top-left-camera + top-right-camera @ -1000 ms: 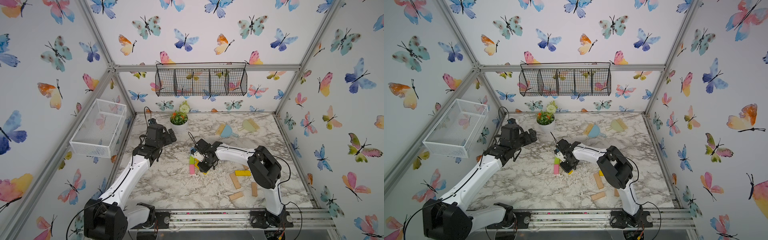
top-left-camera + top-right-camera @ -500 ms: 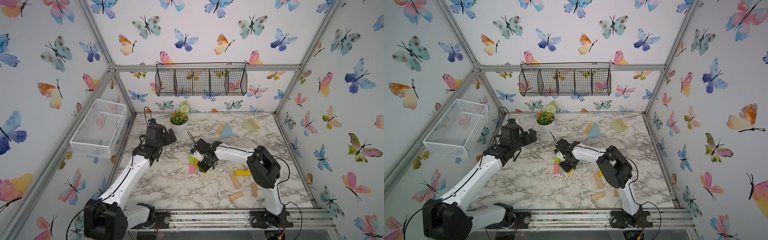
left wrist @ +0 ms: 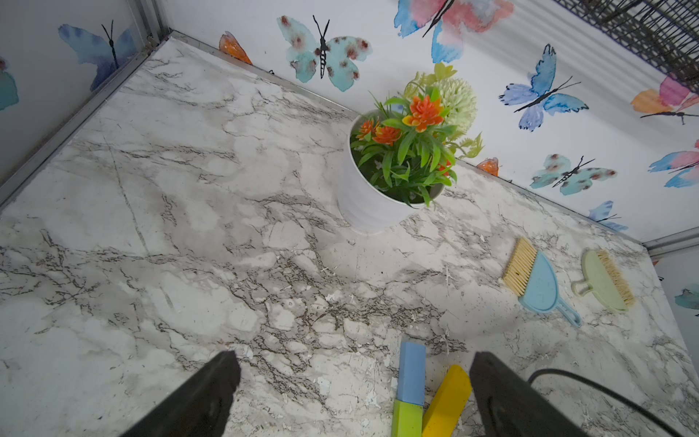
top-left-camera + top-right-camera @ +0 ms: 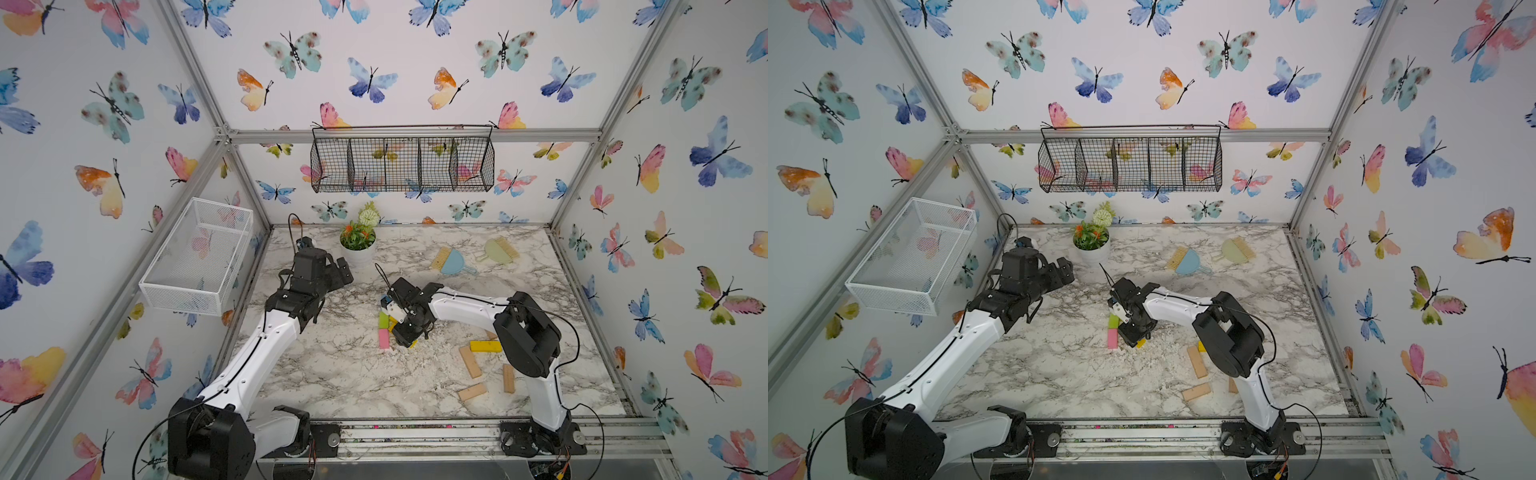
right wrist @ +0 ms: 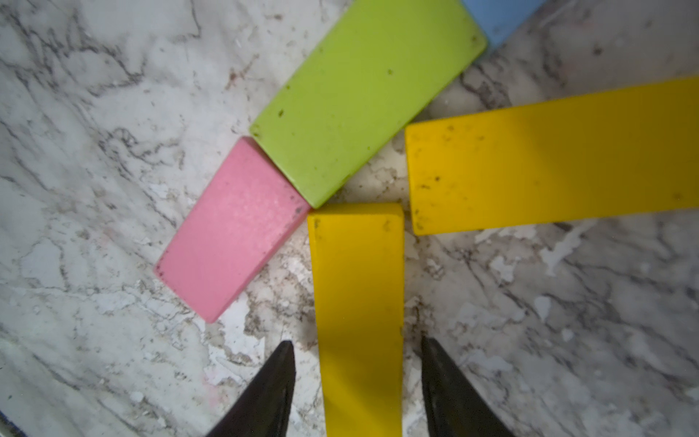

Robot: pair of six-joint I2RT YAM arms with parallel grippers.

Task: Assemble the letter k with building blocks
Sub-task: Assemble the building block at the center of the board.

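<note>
The right pincer (image 5: 356, 340) has just been opened: its jaws are seen clear on either side of the near yellow bar (image 5: 357, 283), which has been left flat mid-worktop (image 4: 332, 374). Its end is set at the joint of the pink bar (image 5: 230, 230) and green bar (image 5: 363, 94), with the far yellow bar (image 5: 548, 162) beside it, so both arms of the k are judged placed against a stem topped by the light blue bar (image 3: 412, 372). The left pincer (image 3: 353, 359) is held wide open and empty, far left. The marbled surface is strewn with white flecks; tan bars (image 4: 469, 361) lie near right, inside butterfly-papered walls (image 4: 415, 75)
</note>
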